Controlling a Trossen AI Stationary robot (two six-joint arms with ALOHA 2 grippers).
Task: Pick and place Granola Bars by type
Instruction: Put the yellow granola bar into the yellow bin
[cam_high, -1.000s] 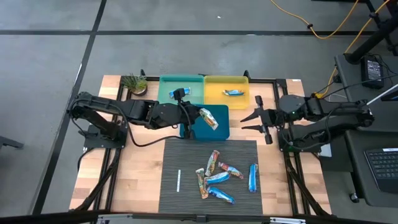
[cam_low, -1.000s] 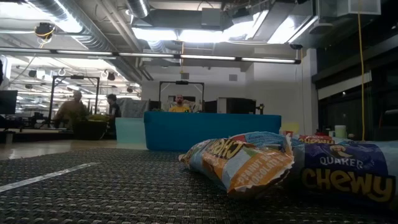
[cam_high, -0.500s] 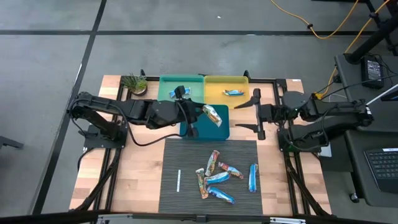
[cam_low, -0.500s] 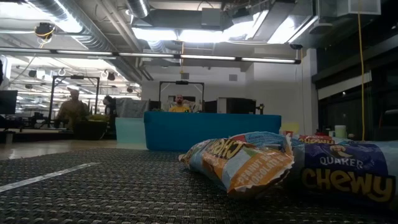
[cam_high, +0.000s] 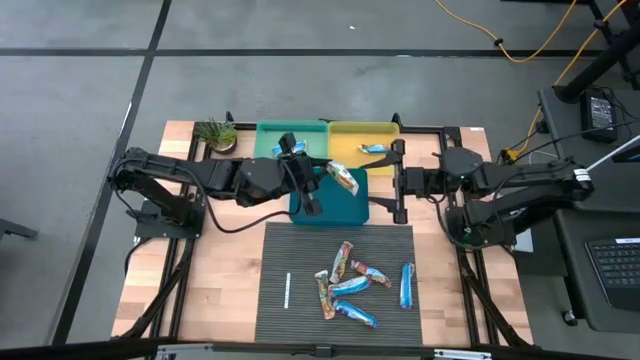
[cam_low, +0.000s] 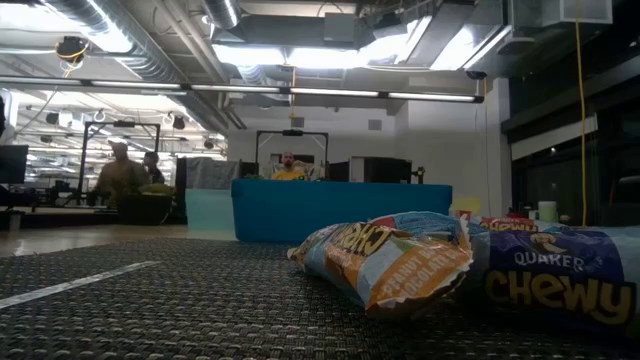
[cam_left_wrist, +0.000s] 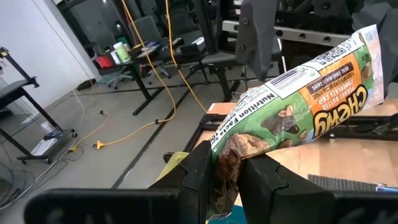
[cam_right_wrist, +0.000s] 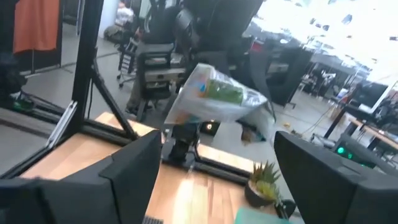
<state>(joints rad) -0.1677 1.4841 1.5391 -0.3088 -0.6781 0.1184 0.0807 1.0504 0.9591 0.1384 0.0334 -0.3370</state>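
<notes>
My left gripper is shut on a green-and-tan granola bar, held in the air over the teal tray. My right gripper stands open a little to the right of that bar, pointing at it, with nothing between its fingers. The bar also shows ahead of it in the right wrist view. Several more granola bars, blue and multicoloured, lie flat on the dark mat. One blue bar lies in the yellow tray and another in the green tray. My left gripper pinches the bar's crimped wrapper end between its two fingers. The fingers come nearly level from the table's left. The bar sticks out beyond them toward the right gripper, slanting upward, lifted clear of the teal tray.
A thin white stick lies on the mat's left part. A small potted plant stands at the far left corner. The green and yellow trays sit side by side along the far edge, the teal tray in front of them. Bare wood lies on both sides of the mat.
My right gripper has opened wide, tipped up to level and moved toward the table's left, nearer the held bar. My left gripper has tipped its fingers upward, so the bar has swung a little up and toward the far edge, still held.
</notes>
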